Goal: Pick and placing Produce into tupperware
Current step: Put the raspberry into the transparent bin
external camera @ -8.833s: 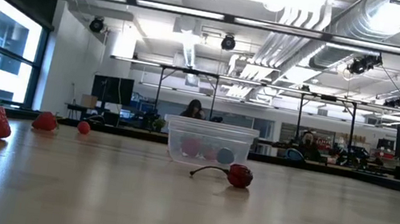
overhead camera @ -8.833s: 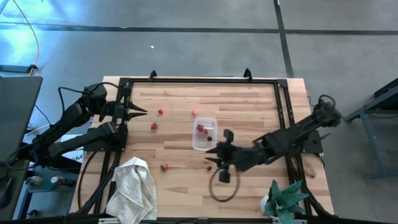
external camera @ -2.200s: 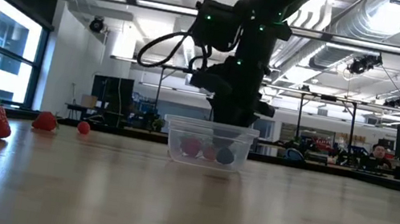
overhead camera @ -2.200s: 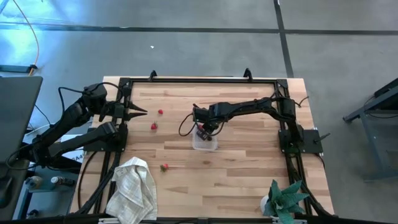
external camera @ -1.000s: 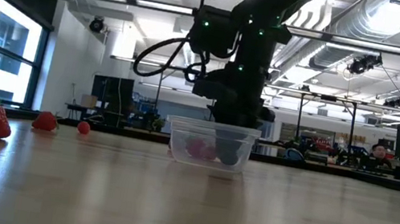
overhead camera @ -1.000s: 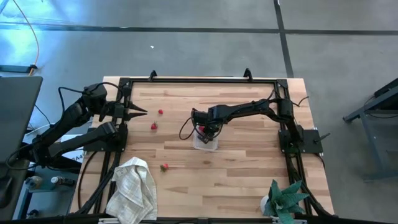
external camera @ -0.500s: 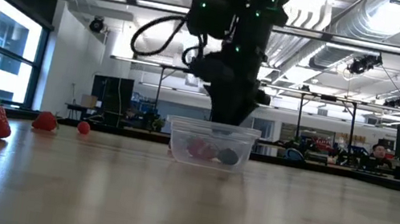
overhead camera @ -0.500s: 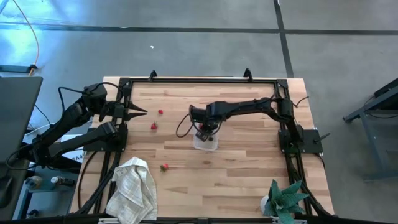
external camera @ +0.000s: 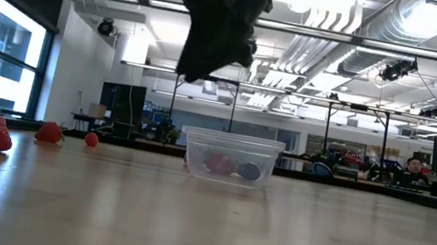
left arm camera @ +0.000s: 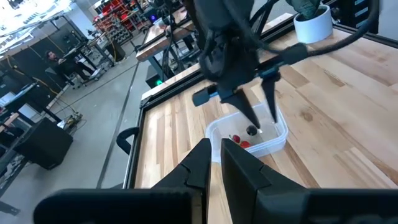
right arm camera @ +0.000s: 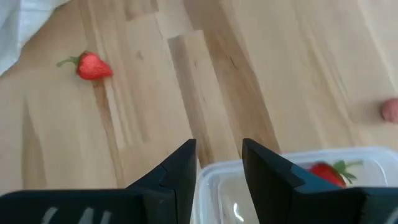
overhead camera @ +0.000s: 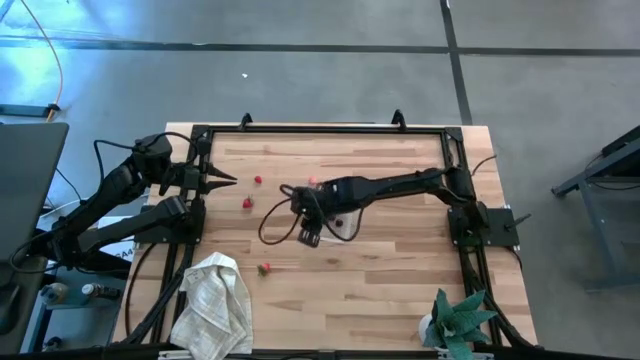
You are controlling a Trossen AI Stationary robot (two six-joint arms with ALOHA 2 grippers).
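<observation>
Above the surface point(overhead camera: 400, 290) near its middle, right gripper point(overhead camera: 309, 238) raised beside the tupperware's point(overhead camera: 341, 222) left edge, jaws parted, holding nothing. Tupperware resting mid-surface with several pieces of produce inside, a red one point(right arm camera: 325, 173) visible through its wall. Loose strawberries outside it: one point(overhead camera: 264, 268) toward the near left by the towel point(overhead camera: 214, 303), two point(overhead camera: 248, 202) farther left, a pale one point(overhead camera: 312, 181) just beyond the tupperware. At the left edge, left gripper point(overhead camera: 225, 178) parked clear of everything, jaws closed and empty. Plant point(overhead camera: 457, 319) at the near right corner.
</observation>
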